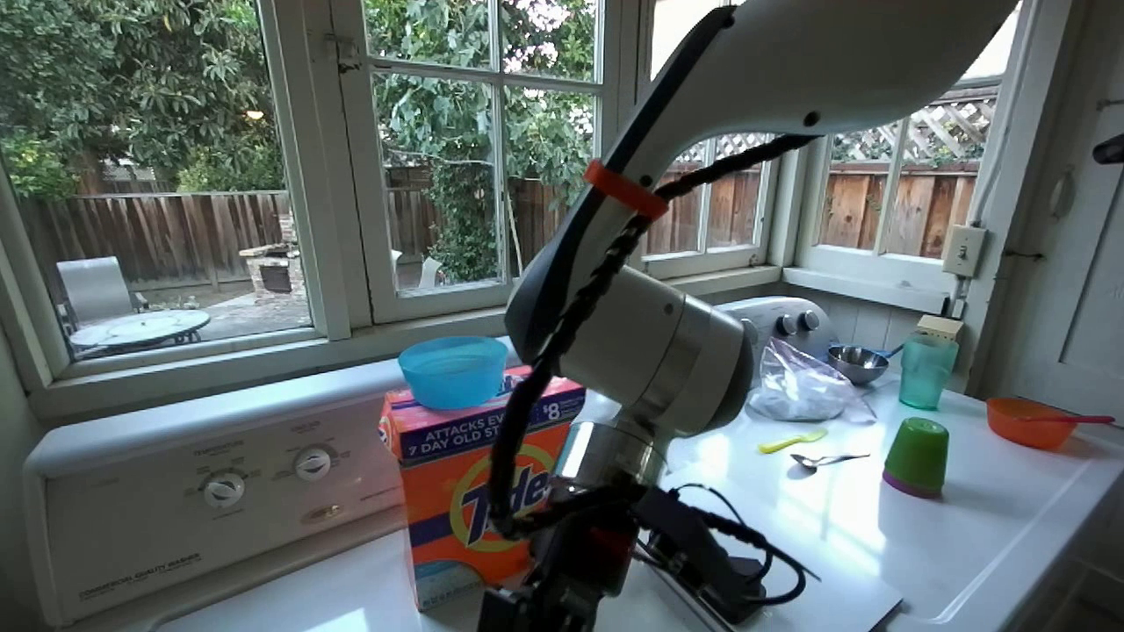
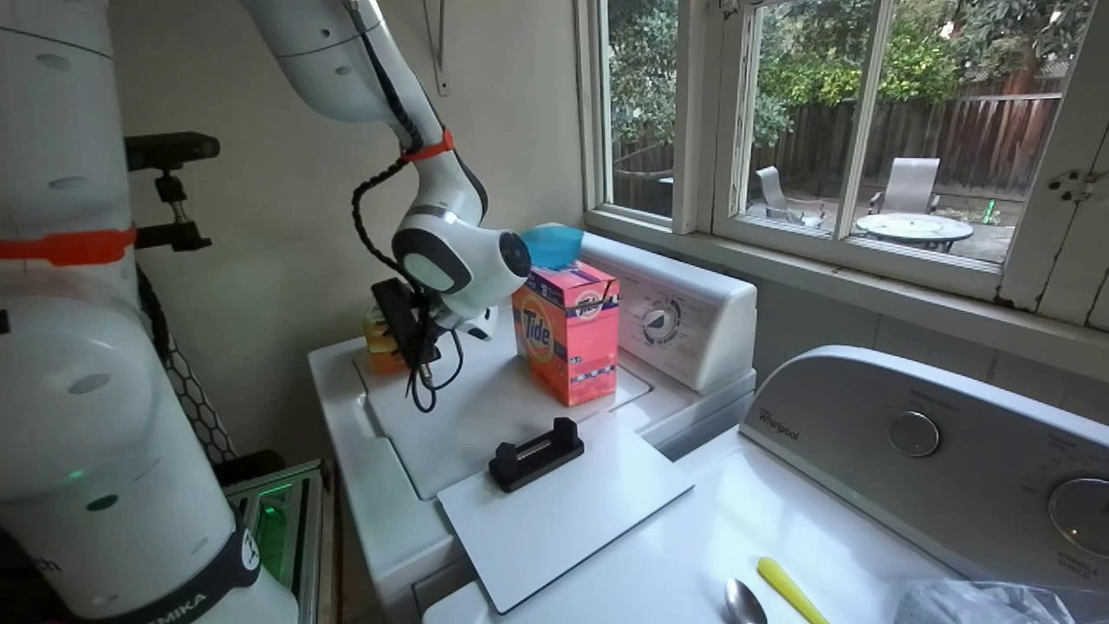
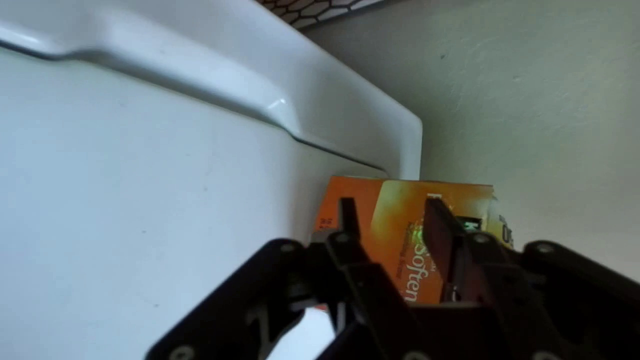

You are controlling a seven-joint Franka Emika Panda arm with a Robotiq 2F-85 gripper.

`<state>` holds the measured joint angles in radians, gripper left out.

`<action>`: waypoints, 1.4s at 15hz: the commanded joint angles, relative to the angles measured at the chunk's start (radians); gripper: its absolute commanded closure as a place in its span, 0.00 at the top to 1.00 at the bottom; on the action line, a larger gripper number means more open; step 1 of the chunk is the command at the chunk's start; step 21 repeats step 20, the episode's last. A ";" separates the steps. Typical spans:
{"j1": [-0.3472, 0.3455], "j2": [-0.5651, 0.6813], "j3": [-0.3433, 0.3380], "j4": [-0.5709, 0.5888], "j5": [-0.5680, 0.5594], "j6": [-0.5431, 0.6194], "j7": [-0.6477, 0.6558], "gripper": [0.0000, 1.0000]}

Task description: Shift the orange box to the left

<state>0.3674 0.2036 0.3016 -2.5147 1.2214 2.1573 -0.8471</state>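
Note:
The orange box, an upright Tide carton, stands on the white washer lid in both exterior views (image 1: 439, 527) (image 2: 591, 355). A translucent blue bowl (image 1: 452, 373) sits on top of it. A smaller orange-yellow softener box (image 3: 382, 225) lies at the washer's edge by the wall; part of it also shows in an exterior view (image 2: 379, 347). My gripper (image 3: 391, 205) is open and empty. In the wrist view its fingertips overlap the softener box's face; whether they touch it I cannot tell. The gripper is well apart from the Tide carton, which is out of the wrist view.
The washer's control panel (image 1: 263, 483) rises behind the Tide carton. A white board (image 2: 572, 503) with a black holder (image 2: 537, 455) bridges the two machines. Several items lie on the other machine, among them a green cup (image 1: 918, 452) and an orange bowl (image 1: 1023, 423).

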 commanded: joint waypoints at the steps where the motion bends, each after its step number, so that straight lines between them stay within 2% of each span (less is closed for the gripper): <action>1: -0.063 -0.216 -0.043 -0.101 -0.192 -0.080 0.149 0.71; 5: -0.138 -0.422 -0.099 -0.117 -0.459 -0.167 0.402 0.99; 9: -0.207 -0.619 -0.150 -0.078 -0.720 -0.274 0.643 1.00; 12: -0.247 -0.749 -0.180 -0.038 -0.890 -0.333 0.736 1.00; 15: -0.290 -0.837 -0.194 0.004 -1.079 -0.399 0.773 1.00; 16: -0.251 -0.774 -0.209 0.002 -0.998 -0.357 0.743 1.00; 18: -0.269 -0.821 -0.214 0.009 -1.053 -0.378 0.756 1.00; 21: -0.271 -0.832 -0.213 0.009 -1.062 -0.380 0.759 1.00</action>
